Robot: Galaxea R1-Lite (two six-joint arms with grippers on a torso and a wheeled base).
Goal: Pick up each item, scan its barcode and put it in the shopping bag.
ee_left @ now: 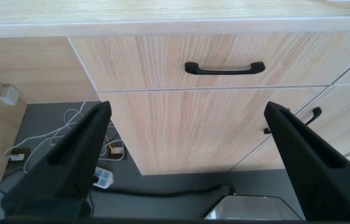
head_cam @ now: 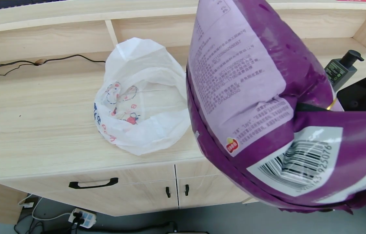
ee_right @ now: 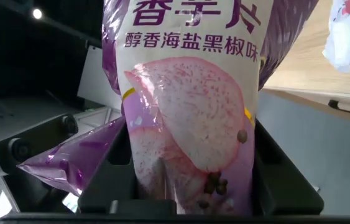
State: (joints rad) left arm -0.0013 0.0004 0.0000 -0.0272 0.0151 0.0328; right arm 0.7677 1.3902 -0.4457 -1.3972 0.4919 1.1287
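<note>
Right, the right claw [ee_right: 190, 155] is pinching the purple crisp bag [head_cam: 251, 97] from both sides. It is held up high and close to the head camera, barcode [head_cam: 303, 159] turned toward it. The white shopping bag [head_cam: 140, 97] sits open on the worktop [head_cam: 40, 130], mouth upward. Down low, the left claw [ee_left: 187, 107] is spread wide with nothing between its fingers, facing the drawer handle [ee_left: 224, 67]. A dark pump bottle [head_cam: 342, 70] stands far right.
</note>
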